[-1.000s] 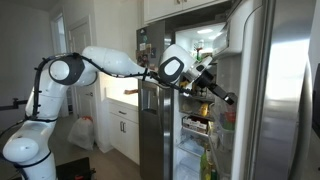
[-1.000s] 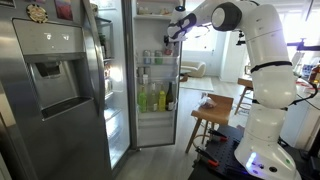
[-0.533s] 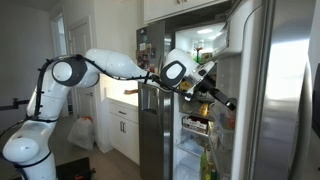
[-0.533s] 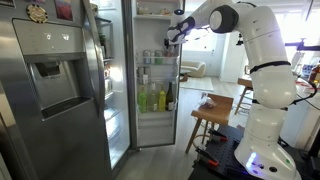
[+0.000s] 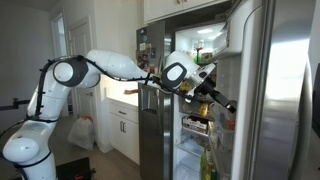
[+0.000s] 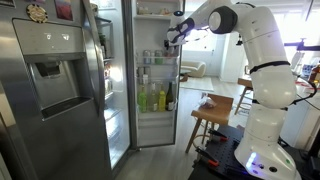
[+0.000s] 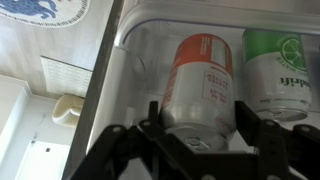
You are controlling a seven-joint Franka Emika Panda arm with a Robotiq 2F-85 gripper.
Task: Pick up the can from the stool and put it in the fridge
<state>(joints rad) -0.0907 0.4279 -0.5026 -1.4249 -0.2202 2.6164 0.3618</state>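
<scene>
Since your hand [image 7: 198, 113] grips the small reddish can [image 7: 200, 72] upright, it should stand beside the green can [image 7: 281, 58] in the steel fridge [image 6: 60, 120].

Wrist view: the can [image 7: 200, 85] fills the whole gap of the gripper [image 7: 198, 112], a finger [image 7: 152, 112] tight against each side, so there is no spare room there. Just right stands a green can [image 7: 282, 62], only a thin slit apart. To the left, the white inner wall of the fridge [image 7: 128, 48] is near, with a somewhat wider gap. In an exterior view, steel door panels flank the lit opening left [image 5: 150, 125] and right [image 5: 285, 90]; the arm enters between them. Lower shelves are crowded with bottles [image 6: 155, 100]. The stool [image 6: 213, 108] stands right of the opening, well below the arm.
</scene>
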